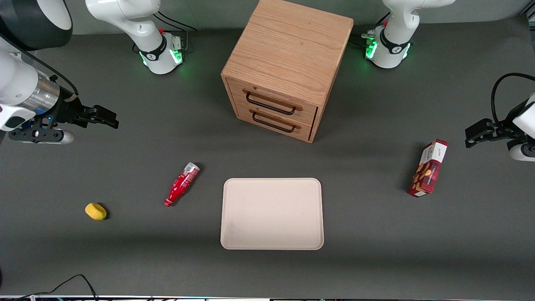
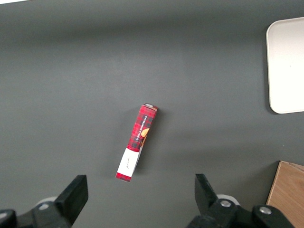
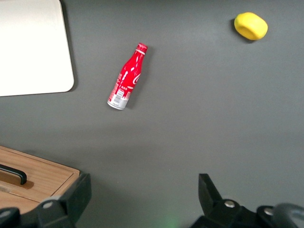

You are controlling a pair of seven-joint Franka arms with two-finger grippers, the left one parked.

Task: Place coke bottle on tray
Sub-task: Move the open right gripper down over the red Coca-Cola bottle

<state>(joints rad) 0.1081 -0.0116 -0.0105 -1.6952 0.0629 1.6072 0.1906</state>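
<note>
The coke bottle (image 1: pixel 181 184) lies on its side on the grey table, beside the tray (image 1: pixel 272 213) toward the working arm's end. Its red cap points toward the front camera and its silvery base points away. It also shows in the right wrist view (image 3: pixel 127 78), with a corner of the tray (image 3: pixel 33 47) beside it. My right gripper (image 1: pixel 109 117) hangs open and empty above the table, farther from the front camera than the bottle and well apart from it. In the right wrist view its fingers (image 3: pixel 78 194) stand wide apart around bare table (image 3: pixel 142 190).
A wooden two-drawer cabinet (image 1: pixel 286 69) stands farther from the front camera than the tray. A yellow lemon-like object (image 1: pixel 95 211) lies beside the bottle toward the working arm's end. A red snack box (image 1: pixel 428 168) lies toward the parked arm's end.
</note>
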